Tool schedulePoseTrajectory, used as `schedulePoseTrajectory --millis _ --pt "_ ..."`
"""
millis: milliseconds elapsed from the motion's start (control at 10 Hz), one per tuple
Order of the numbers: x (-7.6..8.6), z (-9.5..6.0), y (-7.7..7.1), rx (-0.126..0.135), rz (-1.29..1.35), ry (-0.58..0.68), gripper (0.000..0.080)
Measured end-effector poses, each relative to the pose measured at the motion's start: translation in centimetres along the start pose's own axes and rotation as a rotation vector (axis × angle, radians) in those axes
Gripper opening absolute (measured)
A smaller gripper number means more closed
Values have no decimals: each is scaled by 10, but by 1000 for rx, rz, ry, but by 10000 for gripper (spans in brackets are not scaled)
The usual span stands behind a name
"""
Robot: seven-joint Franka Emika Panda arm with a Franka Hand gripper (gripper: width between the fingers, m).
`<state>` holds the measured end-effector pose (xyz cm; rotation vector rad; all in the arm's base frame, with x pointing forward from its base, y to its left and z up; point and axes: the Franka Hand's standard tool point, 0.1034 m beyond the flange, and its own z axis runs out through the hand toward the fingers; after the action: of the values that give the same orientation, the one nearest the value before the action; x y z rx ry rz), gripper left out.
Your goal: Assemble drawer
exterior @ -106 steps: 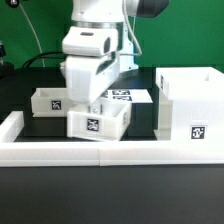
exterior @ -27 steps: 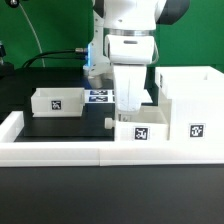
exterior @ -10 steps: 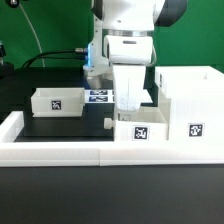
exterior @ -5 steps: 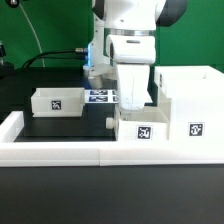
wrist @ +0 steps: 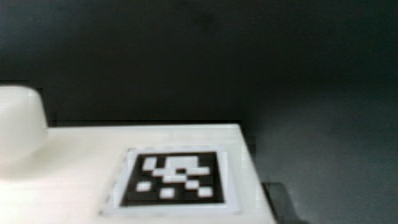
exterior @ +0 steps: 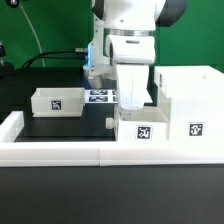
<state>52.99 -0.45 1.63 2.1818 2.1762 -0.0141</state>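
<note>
The drawer's tall white cabinet shell stands at the exterior view's right, with a tag on its front. One small white tray with a tag sits tight against the shell's left side. My gripper stands straight above this tray, with its fingers down at the tray's rear wall, shut on it. The second tray sits apart at the exterior view's left. The wrist view shows only one white finger at the frame's edge, over a white tray with a tag.
The long low white border wall runs along the front and up the left side. The marker board lies behind the trays and a tray's tag shows in the wrist view. A blurred white shape sits beside it.
Since 10.6 s ago the gripper has carried the tray from the middle over to the cabinet shell. In the last second the tray edged slightly further right with the gripper.
</note>
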Motion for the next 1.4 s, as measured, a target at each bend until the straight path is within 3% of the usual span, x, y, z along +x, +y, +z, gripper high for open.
schedulePoseTrajectory --millis 500,600,1400 --pt "4 0 -1 2 31 0 44" --pt "5 1 -1 -13 62 5 44" --pt "6 3 -7 -12 63 5 44"
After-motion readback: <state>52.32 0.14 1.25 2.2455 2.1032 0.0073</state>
